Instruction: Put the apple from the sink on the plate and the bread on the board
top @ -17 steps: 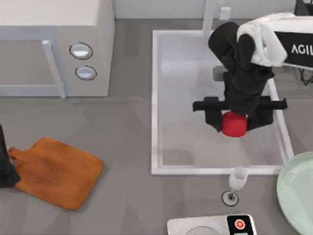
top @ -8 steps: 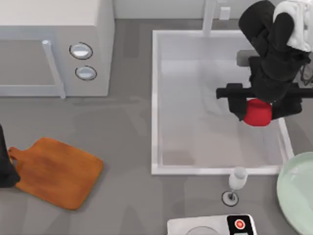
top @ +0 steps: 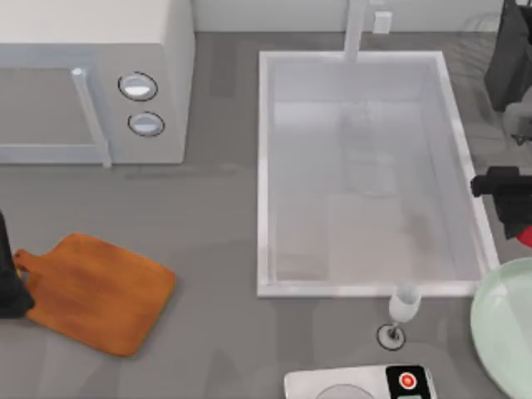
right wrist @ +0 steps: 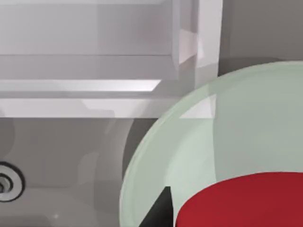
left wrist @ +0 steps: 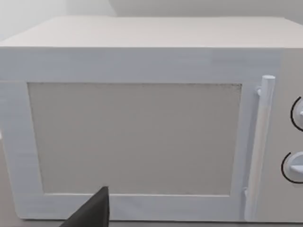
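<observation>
My right gripper hangs at the table's right edge, just past the sink rim, shut on the red apple, of which a sliver shows. In the right wrist view the apple shows against the inside of the pale green plate, which lies at the front right. The orange-brown board lies bare at the front left. My left arm is parked beside the board's handle. The bread is out of view.
A white microwave stands at the back left, facing my left wrist camera. The faucet rises behind the sink. A small glass stands in front of the sink, and a scale with a red button sits at the front edge.
My right gripper has carried the apple up and rightward, out of the sink basin and over its right rim, toward the plate. The left arm has not moved.
</observation>
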You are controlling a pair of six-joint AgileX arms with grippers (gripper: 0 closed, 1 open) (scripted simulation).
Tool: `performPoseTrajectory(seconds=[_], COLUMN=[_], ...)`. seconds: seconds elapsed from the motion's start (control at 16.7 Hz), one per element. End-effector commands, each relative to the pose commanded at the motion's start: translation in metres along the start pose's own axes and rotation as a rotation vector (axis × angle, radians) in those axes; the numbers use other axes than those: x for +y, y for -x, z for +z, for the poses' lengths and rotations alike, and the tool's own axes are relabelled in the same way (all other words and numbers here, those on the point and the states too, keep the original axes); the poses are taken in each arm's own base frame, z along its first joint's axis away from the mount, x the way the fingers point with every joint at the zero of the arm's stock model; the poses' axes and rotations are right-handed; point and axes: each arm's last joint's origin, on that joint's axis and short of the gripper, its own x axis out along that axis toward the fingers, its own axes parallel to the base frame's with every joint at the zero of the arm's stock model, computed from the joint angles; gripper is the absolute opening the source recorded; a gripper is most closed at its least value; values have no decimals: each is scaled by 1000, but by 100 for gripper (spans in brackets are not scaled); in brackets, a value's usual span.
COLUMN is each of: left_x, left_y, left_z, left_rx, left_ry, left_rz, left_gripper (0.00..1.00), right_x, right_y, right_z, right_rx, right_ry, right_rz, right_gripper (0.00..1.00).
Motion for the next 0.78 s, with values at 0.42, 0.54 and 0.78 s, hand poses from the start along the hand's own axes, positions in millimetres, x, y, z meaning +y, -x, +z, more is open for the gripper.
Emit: performPoseTrajectory(seconds=[0.42,0.54,0.78], left_x=[0,0,0], left_y=[0,0,0], left_z=[0,0,0], left_rx=[0,0,0], left_ry=[0,0,0], left_rz=[0,0,0], left_gripper=[100,100,100], right_x=[-38,-41,-41], right_y=[9,10,10], right_z=[-54,-59,-60], right_rx=[41,45,45], right_ry=[1,1,1], right_rz=[-3,-3,-3], right_gripper=[0,0,0])
